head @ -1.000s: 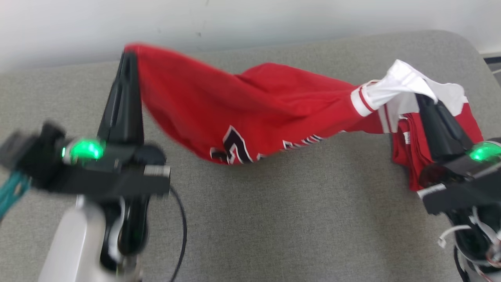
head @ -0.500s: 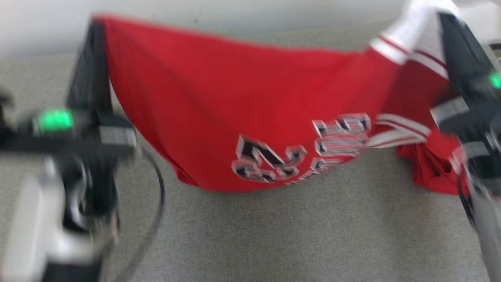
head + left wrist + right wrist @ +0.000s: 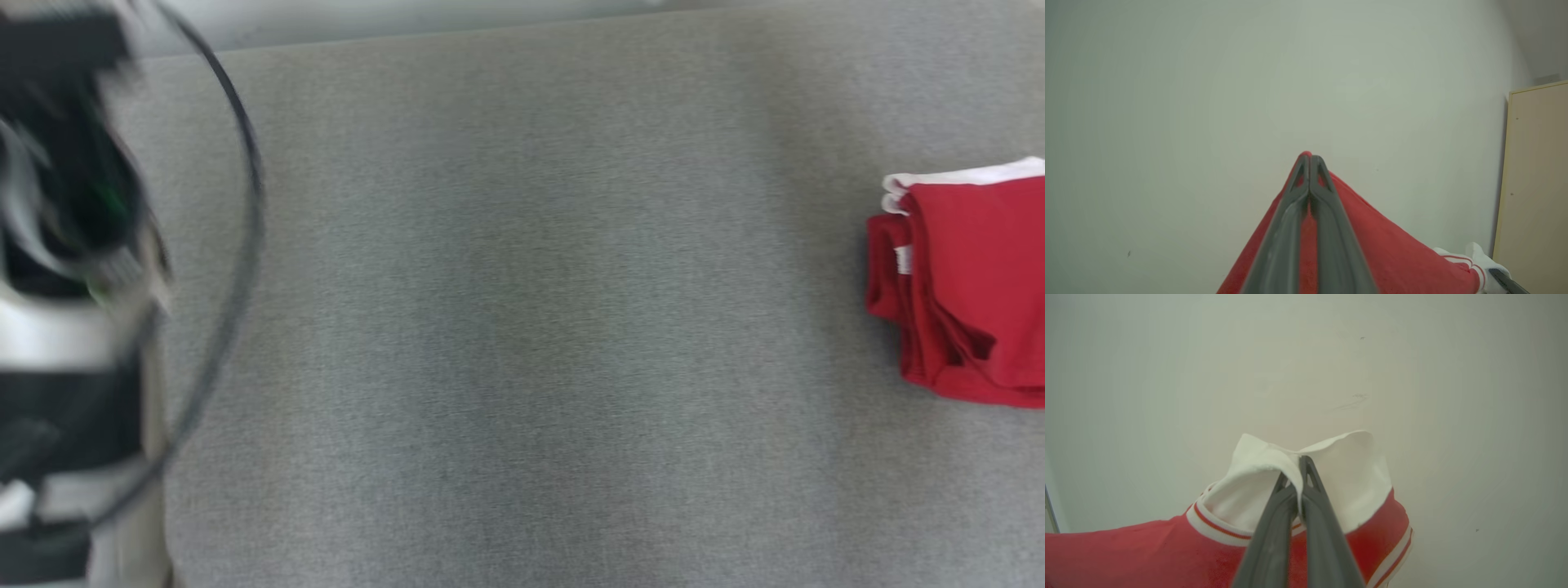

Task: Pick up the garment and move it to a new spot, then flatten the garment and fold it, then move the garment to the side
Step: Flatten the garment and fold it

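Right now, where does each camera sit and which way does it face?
Head view: on the head, looking down at grey cushion and folded red garment; blurred left arm at left edge.
Left wrist view: on left wrist, facing the wall; left gripper shut on jersey.
Right wrist view: on right wrist, facing wall; right gripper shut on white sleeve.
Shared: both wrist views show jersey, wall.

Head camera facing down on the grey cushion (image 3: pixel 531 327), left wrist camera close behind the left pincer (image 3: pixel 1310 157), looking along it to a pale wall (image 3: pixel 1208 81) beyond its tips, right wrist camera likewise behind the right pincer (image 3: pixel 1301 459), both sharing the red garment (image 3: pixel 1392 253) and that wall.
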Motion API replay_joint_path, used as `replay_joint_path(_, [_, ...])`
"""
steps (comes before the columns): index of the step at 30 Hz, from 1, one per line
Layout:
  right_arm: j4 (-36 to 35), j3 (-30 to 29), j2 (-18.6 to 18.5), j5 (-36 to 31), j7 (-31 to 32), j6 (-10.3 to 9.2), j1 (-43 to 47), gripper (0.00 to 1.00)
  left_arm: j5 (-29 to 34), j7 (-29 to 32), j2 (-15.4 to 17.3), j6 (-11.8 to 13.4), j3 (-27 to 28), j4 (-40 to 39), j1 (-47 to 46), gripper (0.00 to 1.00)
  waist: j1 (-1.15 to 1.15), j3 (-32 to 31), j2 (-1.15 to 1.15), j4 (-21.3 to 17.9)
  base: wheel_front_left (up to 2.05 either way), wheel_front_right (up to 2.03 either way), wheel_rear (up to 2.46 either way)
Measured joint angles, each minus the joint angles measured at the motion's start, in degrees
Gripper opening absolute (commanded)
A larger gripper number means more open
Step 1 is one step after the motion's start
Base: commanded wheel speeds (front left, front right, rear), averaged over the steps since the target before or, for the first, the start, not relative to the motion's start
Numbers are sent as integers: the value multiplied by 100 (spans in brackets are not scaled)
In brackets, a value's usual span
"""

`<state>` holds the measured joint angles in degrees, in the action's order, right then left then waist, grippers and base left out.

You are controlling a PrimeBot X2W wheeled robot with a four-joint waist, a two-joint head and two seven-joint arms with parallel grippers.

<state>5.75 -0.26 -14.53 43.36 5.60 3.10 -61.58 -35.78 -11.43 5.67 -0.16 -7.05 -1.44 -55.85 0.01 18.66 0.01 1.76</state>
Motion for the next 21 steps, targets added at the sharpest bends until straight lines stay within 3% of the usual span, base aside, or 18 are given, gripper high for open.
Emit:
replay_joint_path(6, [1,477,-240,7,500,222,1940,0,-200,191,363,-514,-472,367,2018,0,0,84,0,122,0,0,0])
replay_joint_path(10, [-26,527,-337,67,652,245,3286,0,-216,243,572,-503,-612,687,3447,0,0,154,0,144,0,0,0])
replay_joint_path(21, [-243,572,-764,-63,764,297,4723,0,-620,359,971,-679,-646,1182,4338,0,-2,-30,-1,144,0,0,0])
